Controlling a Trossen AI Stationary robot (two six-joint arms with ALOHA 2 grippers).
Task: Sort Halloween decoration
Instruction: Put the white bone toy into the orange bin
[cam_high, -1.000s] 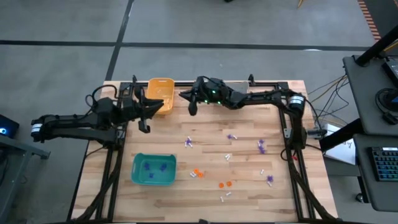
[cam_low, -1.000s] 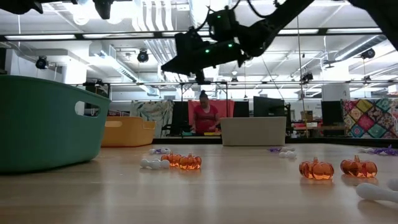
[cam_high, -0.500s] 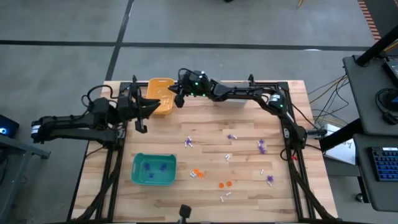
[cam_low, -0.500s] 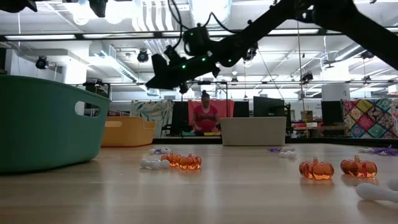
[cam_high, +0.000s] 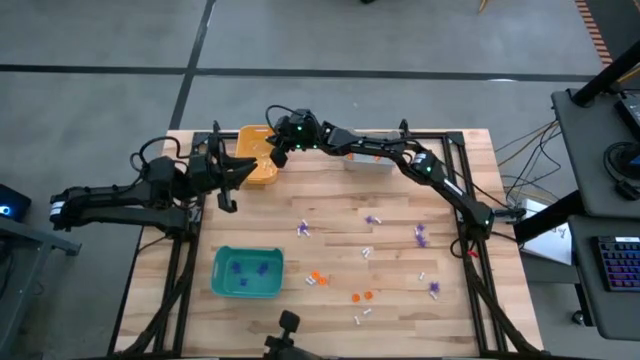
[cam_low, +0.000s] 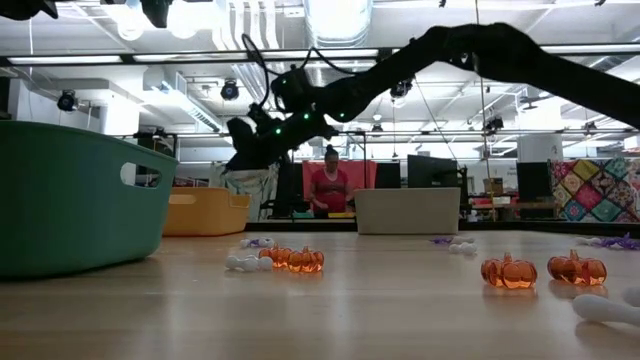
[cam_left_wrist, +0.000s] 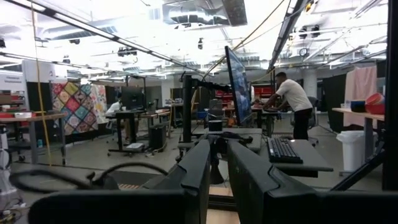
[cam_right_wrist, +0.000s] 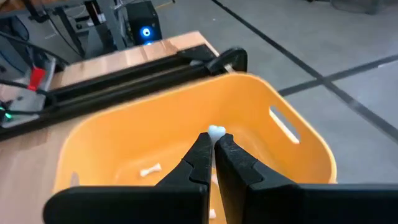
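Between right jaws, white trinket (cam_right_wrist: 216, 132) shows.

The tabletop (cam_high: 400, 300) was pale wooden planking, standing on a grey concrete floor (cam_high: 300, 40) crossed by dark lines. Beside it stood a dark desk (cam_high: 600, 160) carrying a keyboard (cam_high: 618, 262). Across the room, bright ceiling lights (cam_low: 340, 15) hung among ducts and pipes. A person in red (cam_low: 327, 190) stood at a far bench, a patchwork quilt (cam_low: 600, 190) hung on one side, and another person (cam_left_wrist: 292, 99) worked at a desk with monitors (cam_left_wrist: 236, 87).
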